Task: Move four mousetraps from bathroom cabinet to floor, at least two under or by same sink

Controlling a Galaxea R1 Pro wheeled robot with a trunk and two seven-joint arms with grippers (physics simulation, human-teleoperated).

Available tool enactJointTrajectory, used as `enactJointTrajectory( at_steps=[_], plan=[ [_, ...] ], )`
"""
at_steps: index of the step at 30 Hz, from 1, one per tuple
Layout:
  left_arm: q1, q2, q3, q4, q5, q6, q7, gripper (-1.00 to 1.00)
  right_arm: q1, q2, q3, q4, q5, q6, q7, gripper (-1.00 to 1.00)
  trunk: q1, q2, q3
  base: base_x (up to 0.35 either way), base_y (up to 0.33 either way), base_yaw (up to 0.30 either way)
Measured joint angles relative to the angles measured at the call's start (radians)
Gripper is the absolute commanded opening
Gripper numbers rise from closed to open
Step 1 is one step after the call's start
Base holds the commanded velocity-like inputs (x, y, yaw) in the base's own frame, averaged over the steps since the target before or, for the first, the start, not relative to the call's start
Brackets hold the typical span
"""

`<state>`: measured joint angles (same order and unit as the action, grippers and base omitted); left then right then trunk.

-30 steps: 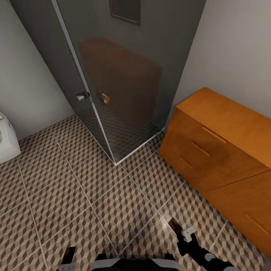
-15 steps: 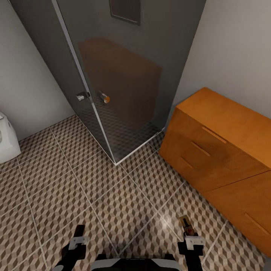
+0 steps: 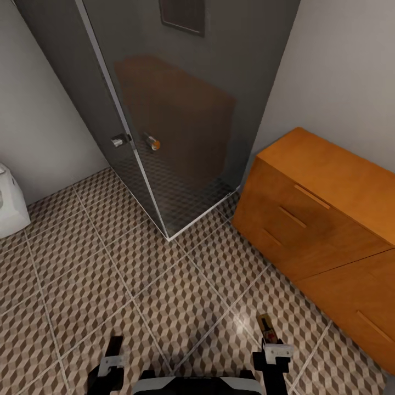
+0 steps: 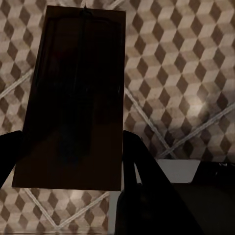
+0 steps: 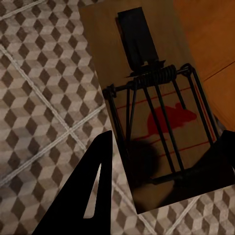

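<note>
We hold a mousetrap in our right gripper, another in our left gripper; shallow end grips could slip

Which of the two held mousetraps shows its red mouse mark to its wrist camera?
The mousetrap in the right gripper: this mousetrap shows its spring, wire and red mouse. The left gripper's mousetrap shows a dark, plain face.

Grey glass shower enclosure, chrome door handles, perhaps a toilet
</note>
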<state>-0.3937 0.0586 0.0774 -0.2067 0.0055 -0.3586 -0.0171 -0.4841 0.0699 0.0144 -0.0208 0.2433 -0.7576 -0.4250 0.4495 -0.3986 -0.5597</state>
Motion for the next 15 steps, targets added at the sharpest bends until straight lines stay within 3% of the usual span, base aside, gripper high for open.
enactJointTrajectory(
  at_steps=[9,15],
  plan=[
    [0.000,0.008,-0.001,0.107,-0.001,-0.003,0.004,-1.00,0.000,0.003,0.000,0.001,-0.001,0.000,0.000,-1.00,0.000,0.000,0.000,0.000,0.000,0.000],
    [0.000,0.017,-0.002,0.127,-0.001,-0.003,0.004,-1.00,0.000,0.006,0.000,0.003,-0.001,0.001,-0.001,-1.00,0.000,0.000,0.006,0.000,0.000,0.000]
  ],
)
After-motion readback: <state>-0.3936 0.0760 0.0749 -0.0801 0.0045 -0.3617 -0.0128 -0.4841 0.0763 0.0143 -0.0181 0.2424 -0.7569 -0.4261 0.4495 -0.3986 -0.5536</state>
